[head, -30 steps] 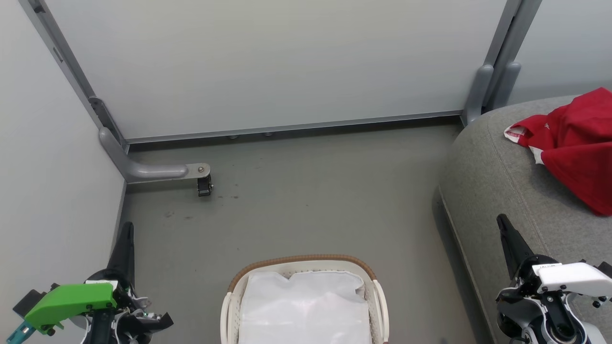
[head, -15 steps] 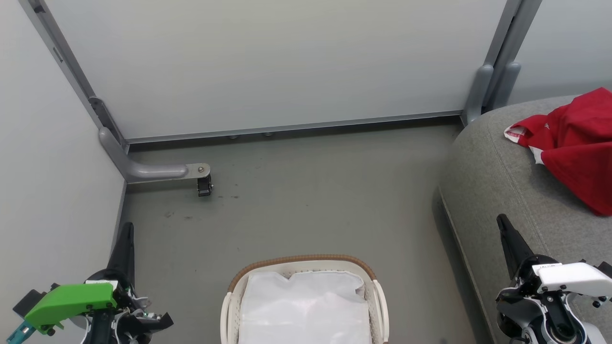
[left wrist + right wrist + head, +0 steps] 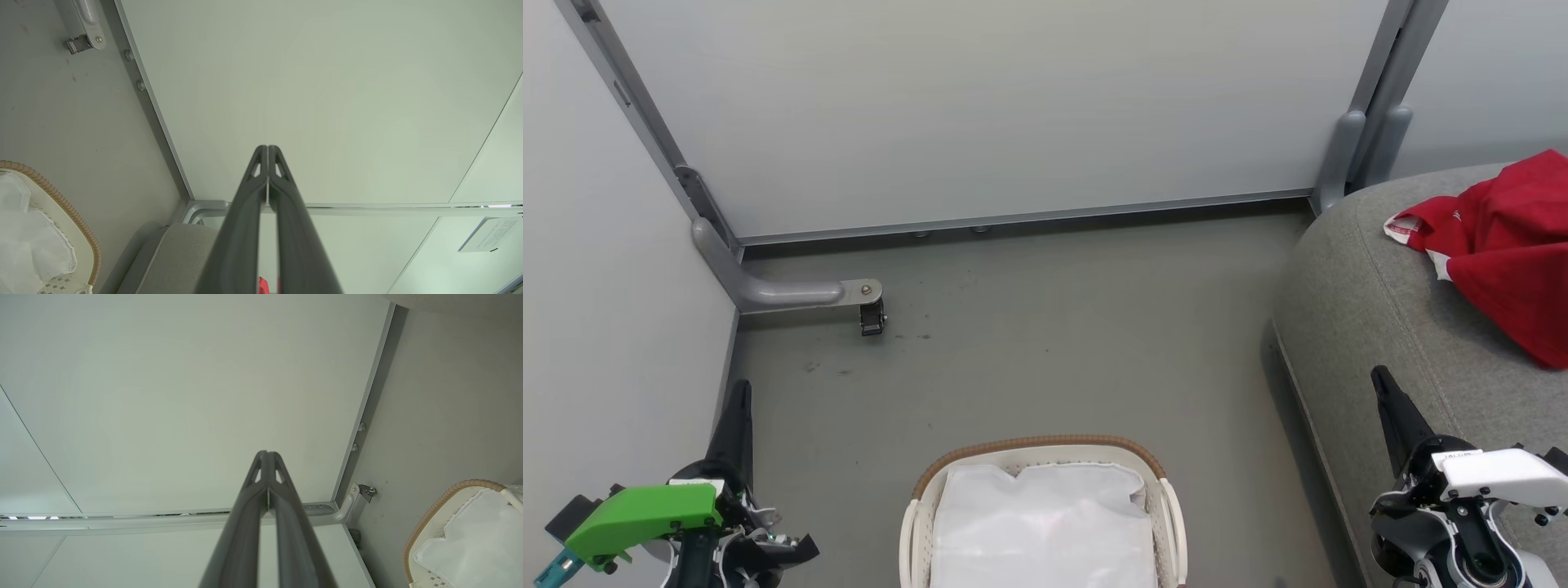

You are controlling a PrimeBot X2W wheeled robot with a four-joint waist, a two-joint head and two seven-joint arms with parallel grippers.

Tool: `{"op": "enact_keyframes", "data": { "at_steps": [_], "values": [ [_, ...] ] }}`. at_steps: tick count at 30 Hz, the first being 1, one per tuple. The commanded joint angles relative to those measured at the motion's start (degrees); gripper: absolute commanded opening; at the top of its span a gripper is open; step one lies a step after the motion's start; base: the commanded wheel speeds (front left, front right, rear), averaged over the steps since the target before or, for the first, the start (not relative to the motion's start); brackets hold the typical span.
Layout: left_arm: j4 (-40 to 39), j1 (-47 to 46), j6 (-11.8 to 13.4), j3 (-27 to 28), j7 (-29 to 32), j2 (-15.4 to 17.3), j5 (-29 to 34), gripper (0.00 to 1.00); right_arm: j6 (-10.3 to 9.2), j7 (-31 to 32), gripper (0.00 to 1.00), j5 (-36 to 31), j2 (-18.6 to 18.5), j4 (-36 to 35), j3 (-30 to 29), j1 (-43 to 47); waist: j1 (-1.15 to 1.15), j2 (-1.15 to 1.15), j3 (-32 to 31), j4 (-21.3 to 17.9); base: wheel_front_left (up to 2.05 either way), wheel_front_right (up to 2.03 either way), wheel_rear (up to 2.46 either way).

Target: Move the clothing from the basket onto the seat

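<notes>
Red clothing (image 3: 1507, 249) with white trim lies on the grey seat (image 3: 1364, 310) at the right. The white basket (image 3: 1037, 447) with its brown woven rim stands on the floor at bottom centre; a white liner (image 3: 1045, 523) lines its inside. My left gripper (image 3: 738, 392) is at the lower left, shut and empty, beside the basket. My right gripper (image 3: 1380, 377) is at the lower right, shut and empty, over the seat's front edge. In the left wrist view the gripper (image 3: 267, 148) points at the wall panel, with the basket (image 3: 61, 202) at the left. The right wrist view has the gripper (image 3: 267, 453) and basket (image 3: 441, 500).
Pale wall panels (image 3: 980, 106) close off the back and left. A grey bracket with a caster wheel (image 3: 872, 314) sticks out at floor level on the left. Grey floor (image 3: 1054, 327) lies between basket, wall and seat.
</notes>
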Motion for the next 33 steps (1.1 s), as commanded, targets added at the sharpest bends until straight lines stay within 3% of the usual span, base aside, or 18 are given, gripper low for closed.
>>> {"op": "enact_keyframes", "data": {
  "at_steps": [1, 33],
  "values": [
    [-0.11, -0.60, -0.28, 0.07, 0.17, -0.01, -0.25, 0.00, 0.00, 0.15, 0.00, 0.20, -0.34, -0.25, -0.11, -0.49, 0.00, 0.00, 0.00, 0.00, 0.00, 0.00, 0.00],
    [-0.11, -0.59, -0.28, 0.07, 0.15, -0.01, -0.26, 0.00, 0.00, 0.15, 0.00, 0.20, -0.34, -0.24, -0.11, -0.49, 0.00, 0.00, 0.00, 0.00, 0.00, 0.00, 0.00]
  ]
}}
